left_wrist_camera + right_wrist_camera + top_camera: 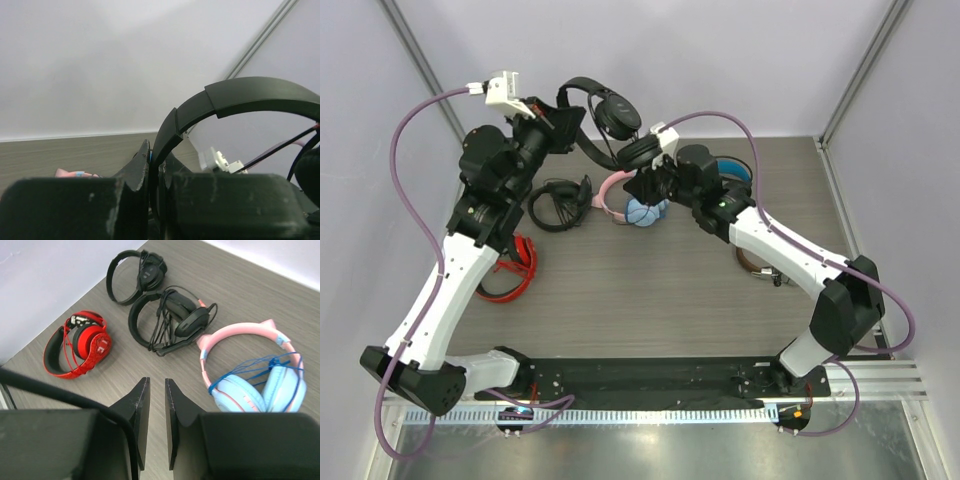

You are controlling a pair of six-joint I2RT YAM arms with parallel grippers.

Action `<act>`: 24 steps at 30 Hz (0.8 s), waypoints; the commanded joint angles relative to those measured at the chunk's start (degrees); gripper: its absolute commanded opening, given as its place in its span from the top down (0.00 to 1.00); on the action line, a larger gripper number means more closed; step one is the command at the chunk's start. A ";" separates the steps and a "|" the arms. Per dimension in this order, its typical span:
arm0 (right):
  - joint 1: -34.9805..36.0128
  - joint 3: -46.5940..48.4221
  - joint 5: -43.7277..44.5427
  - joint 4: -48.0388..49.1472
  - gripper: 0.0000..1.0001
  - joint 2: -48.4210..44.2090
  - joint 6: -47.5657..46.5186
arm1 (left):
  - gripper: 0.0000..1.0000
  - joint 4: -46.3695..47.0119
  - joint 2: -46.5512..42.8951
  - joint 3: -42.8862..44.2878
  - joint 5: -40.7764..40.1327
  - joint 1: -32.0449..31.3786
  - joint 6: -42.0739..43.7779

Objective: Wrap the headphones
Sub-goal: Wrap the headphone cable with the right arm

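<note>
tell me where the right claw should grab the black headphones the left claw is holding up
Probably the cable hanging from the earcups, approached from the right. The left claw is shut on the band, so the headphones point their earcups toward the right claw, and the slim cable suits its jaws better than a round cup.

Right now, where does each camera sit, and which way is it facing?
Top external: above and behind, looking down on the table; left arm and right arm show whole.
Left wrist: on the raised left arm, facing the back wall; left gripper clamps the headphones.
Right wrist: looks down at the table; right gripper, fingers apart, above red headphones and a pink-and-blue pair.
Shared: top and right wrist both show the pink-and-blue pair.
</note>
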 commanded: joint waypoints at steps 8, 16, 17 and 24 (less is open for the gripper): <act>1.24 0.75 0.76 -0.52 0.77 -0.28 0.41 | 1.00 8.90 -1.57 2.30 -2.62 0.37 -2.35; 4.31 -3.81 4.97 0.44 0.83 -3.17 -0.38 | 1.00 7.23 -2.01 3.97 -7.47 0.37 -1.55; 4.84 -4.43 5.68 0.45 0.84 -3.62 -0.47 | 1.00 7.23 -2.10 3.89 -8.78 0.46 -1.55; 10.46 -10.92 15.08 6.68 0.99 -7.66 -3.45 | 1.00 5.38 -1.66 4.68 -11.95 0.37 -1.64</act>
